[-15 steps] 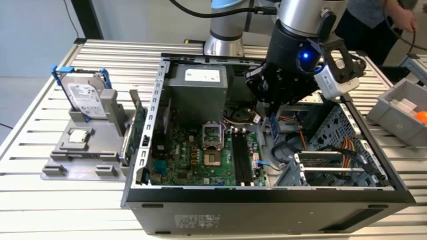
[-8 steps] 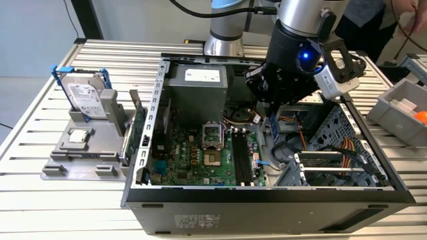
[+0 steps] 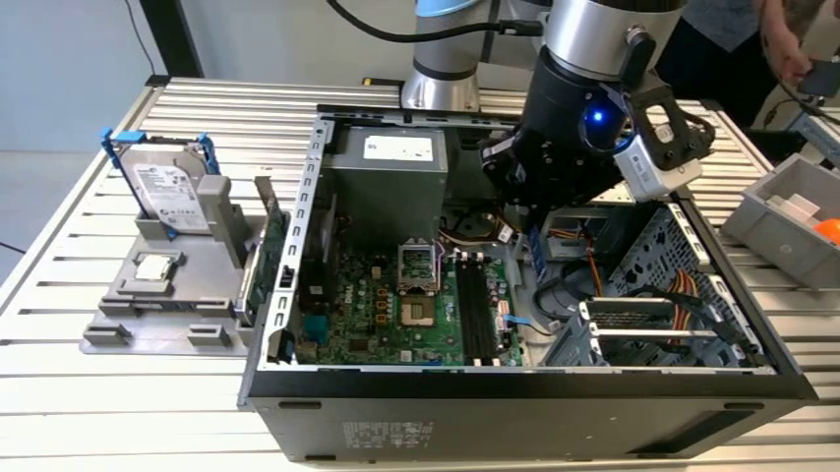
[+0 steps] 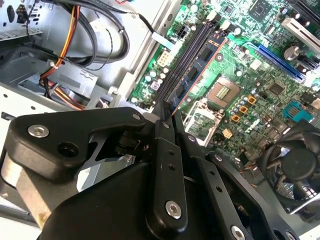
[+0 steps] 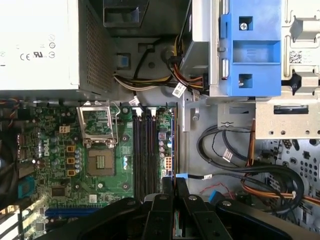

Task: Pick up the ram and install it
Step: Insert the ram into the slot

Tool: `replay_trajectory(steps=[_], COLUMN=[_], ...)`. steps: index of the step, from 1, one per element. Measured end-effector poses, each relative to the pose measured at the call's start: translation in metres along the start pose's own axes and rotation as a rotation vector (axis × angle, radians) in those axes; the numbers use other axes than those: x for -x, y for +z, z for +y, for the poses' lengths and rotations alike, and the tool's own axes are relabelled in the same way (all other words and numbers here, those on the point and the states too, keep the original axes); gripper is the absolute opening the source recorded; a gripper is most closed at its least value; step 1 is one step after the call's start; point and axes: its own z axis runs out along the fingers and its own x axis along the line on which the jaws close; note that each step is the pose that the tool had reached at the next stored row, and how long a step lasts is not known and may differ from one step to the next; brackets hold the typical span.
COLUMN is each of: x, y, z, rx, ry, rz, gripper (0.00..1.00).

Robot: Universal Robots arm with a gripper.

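Open desktop computer case [image 3: 735, 324], sheet steel with perforated drive-bay walls, lying on a slatted metal table [image 3: 79, 206]. Inside it: green motherboard [image 3: 393, 315] with a square bare-metal processor socket [image 5: 100, 161] and a bank of long black memory slots [image 5: 146, 150]; a grey boxy power supply [image 3: 388, 172]; bundles of black, orange and yellow cable. The gripper [image 4: 166, 111], matte black with bolted linkage arms, hangs to one side of the slot bank with its fingers pressed together on the ram [image 4: 192, 75], a thin dark-blue board edged in red and carrying small black chips. The stick stands on edge higher than the slots and to one side of them, its long axis running parallel to them and away from the fingertips. Outside the case, toward the exterior view's left, a hard drive [image 3: 171, 187] stands upright in a grey plastic fixture [image 3: 157, 305].
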Motion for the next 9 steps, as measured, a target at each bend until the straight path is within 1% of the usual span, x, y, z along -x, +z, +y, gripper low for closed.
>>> replay_trajectory(steps=[3,6,9], x=[-0.0022,-0.0035,-0.0035], y=[0.0027,0.0070,0.0116], z=[0.0013,0.0038,0.0044], rx=[-0.0002,-0.0006,-0.0030], ry=[0.002,0.005,0.005], rz=[0.0000,-0.0001,0.0004], gripper=[0.00,0.00,0.00])
